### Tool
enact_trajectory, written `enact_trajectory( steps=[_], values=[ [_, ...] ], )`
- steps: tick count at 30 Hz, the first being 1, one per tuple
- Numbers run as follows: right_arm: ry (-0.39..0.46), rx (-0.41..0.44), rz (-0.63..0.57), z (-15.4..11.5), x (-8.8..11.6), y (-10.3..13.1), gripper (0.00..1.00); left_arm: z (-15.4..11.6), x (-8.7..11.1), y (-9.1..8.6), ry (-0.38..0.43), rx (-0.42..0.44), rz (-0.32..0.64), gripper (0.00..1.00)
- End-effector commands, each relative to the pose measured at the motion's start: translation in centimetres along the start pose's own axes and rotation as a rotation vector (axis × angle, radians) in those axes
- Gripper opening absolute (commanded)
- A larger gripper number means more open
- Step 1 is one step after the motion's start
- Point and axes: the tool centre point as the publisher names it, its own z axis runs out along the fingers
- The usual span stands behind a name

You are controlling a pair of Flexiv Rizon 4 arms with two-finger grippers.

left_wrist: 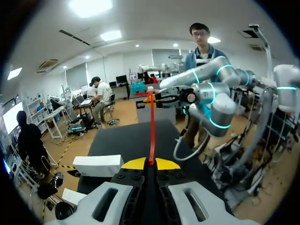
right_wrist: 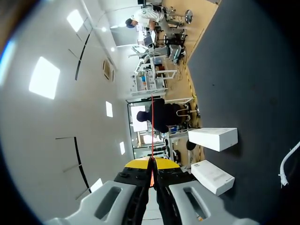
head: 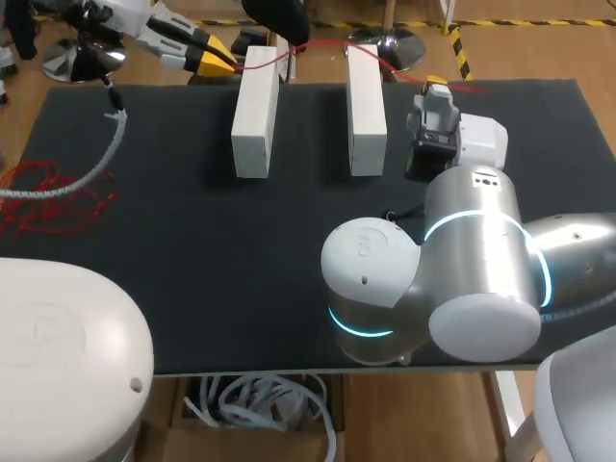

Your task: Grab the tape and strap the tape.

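Above left block (head: 253, 115): tape (left_wrist: 152, 126) runs as a thin red line across this block's far end and on over right block (head: 366, 111) beside it. Whether it touches either top I cannot tell.
Left claw (head: 219, 60): just off left block's far end, on its outer side. Its yellow tips are pressed together with one tape end nipped between them.
Right claw (head: 436, 85): beyond right block, on the side away from left block. Its tips are likewise clamped tight on the other end.
Handling: a light, limp, narrow ribbon, I judge. It keeps a line only under pull and will sag or twist once slackened. It is probably smooth, so a hard tug may draw it through the pads.
Hold: by the ends, pinched flat, with an even pull from both sides.
Head view: shows both blocks, the tape's course over them, and a loose red tangle (head: 48, 197) on the table (head: 192, 289), well out from left block's outer side. The fingertips are hard to read.
Wrist views: each shows its own tips clamped on the strand, which runs straight ahead. The left one also shows right claw at the far end. Neither shows the tangle.
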Motion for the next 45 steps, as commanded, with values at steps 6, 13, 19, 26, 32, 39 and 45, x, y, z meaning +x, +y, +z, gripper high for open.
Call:
enact_trajectory(
  steps=[6, 13, 19, 26, 32, 39, 45],
  values=[
    [-0.006, 0.002, -0.002, 0.1, 0.3, 0.1, 0.00, -0.9, 0.6, -1.2, -0.071, -0.656, 0.013, 0.00],
    [-0.006, 0.002, -0.002, 0.1, 0.3, 0.1, 0.00, -0.9, 0.7, -1.3, -0.091, -0.641, 0.030, 0.00],
    [-0.006, 0.002, -0.002, 0.1, 0.3, 0.1, 0.00, -0.7, 0.8, -1.9, -0.086, -0.614, 0.048, 0.00],
    [-0.006, 0.002, -0.002, 0.1, 0.3, 0.1, 0.00, -0.3, 0.9, -2.6, -0.062, -0.535, 0.047, 0.00],
    [-0.006, 0.002, -0.002, 0.1, 0.3, 0.1, 0.00, 0.0, 1.2, -3.5, -0.036, -0.513, 0.052, 0.00],
    [-0.006, 0.002, -0.002, 0.1, 0.3, 0.1, 0.00, 0.5, 1.1, -3.8, -0.028, -0.514, 0.054, 0.00],
    [-0.006, 0.002, -0.002, 0.1, 0.3, 0.1, 0.00, 1.0, 1.1, -4.3, -0.039, -0.497, 0.047, 0.00]
  ],
)
